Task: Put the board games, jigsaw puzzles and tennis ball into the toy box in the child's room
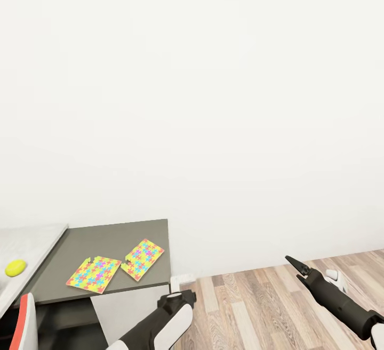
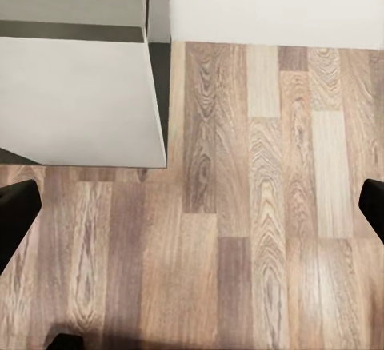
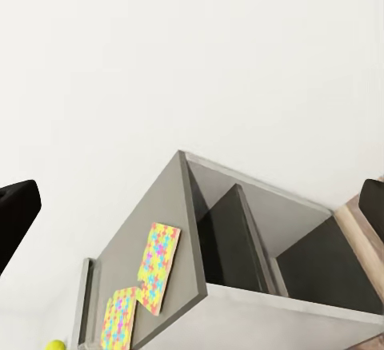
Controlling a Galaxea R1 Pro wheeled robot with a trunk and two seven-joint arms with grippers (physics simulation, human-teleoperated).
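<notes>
- Both jaws stand wide apart with nothing between them: in the left wrist view the left gripper [image 2: 192, 206] shows its dark fingertips [image 2: 18, 214] at the two edges of the frame with bare wood floor [image 2: 264, 206] between, and in the right wrist view the right gripper [image 3: 192, 206] shows its fingertips [image 3: 16, 210] likewise far apart against the white wall [image 3: 192, 62].
- From the head view the right gripper [image 1: 298, 267] looks like one dark pointed shape held over the floor [image 1: 256, 296], so its opening is hard to judge from there.
- Left arm [image 1: 165, 320], white with a dark inner face, rises from the lower edge of the head view just beside the side unit's front corner.
- Two jigsaw puzzles lie flat on the dark grey side unit [image 1: 114, 241]: one puzzle [image 1: 94, 274] nearer the white desk top, the other puzzle [image 1: 142, 259] near the unit's outer edge, their corners close together or perhaps touching.
- Tennis ball [image 1: 15, 268] rests on the white table top [image 1: 26, 243], close to where it meets the grey unit.
- Right wrist view shows the same unit [image 3: 152, 214] from its open side, with a dark divider inside, both puzzles [image 3: 158, 267] on top and the ball [image 3: 54, 345] at the frame's edge.
- Left wrist view shows a pale panel of the unit [image 2: 76, 98] standing on the floor.
</notes>
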